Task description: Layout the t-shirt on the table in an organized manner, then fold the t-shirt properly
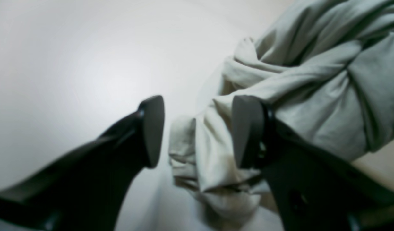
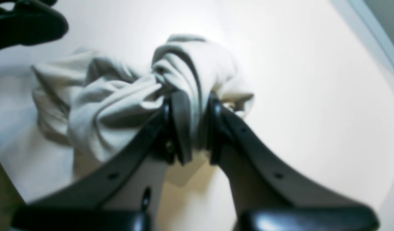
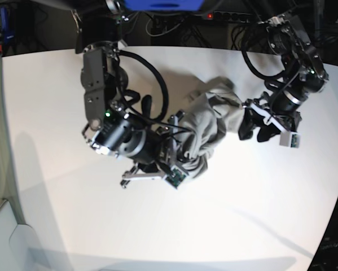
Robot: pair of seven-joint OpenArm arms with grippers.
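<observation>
The t-shirt (image 3: 211,121) sits bunched mid-table (image 3: 50,101), nowhere near laid out. The right gripper (image 2: 192,128) is clamped on a fold; the left gripper (image 1: 197,131) gapes beside the cloth, gripping nothing. It probably wants an outer edge, then a gentle pull apart.

The table (image 3: 56,141) is bare on the left and near side; the bunched t-shirt (image 3: 211,121) blocks the middle.

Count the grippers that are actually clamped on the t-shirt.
1. The right gripper is shut on a fold of the t-shirt. The left gripper stands open beside the bunched cloth, gripping nothing.
</observation>
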